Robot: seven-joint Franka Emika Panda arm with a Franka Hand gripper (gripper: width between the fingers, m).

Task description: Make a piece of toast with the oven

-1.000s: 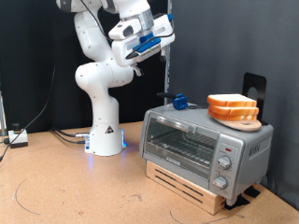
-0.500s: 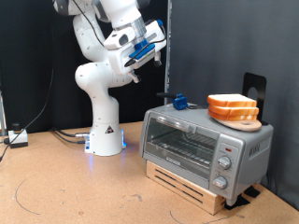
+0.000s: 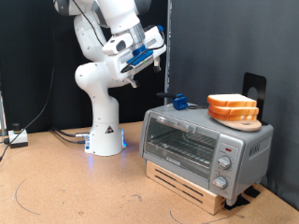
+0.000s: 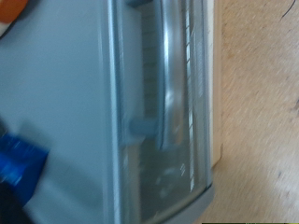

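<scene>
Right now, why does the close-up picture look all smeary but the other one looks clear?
The wrist view is blurred: the oven door and its bar handle look soft and streaky, probably because the camera is moving. The exterior view is sharp: the toast on top of the oven has crisp edges, and the gripper hangs high above.

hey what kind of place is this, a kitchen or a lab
Most likely a robotics lab, not a kitchen: a white robot arm bolted onto a bare tabletop, black curtain backdrop, and a lone toaster oven set on a wooden pallet.
</scene>
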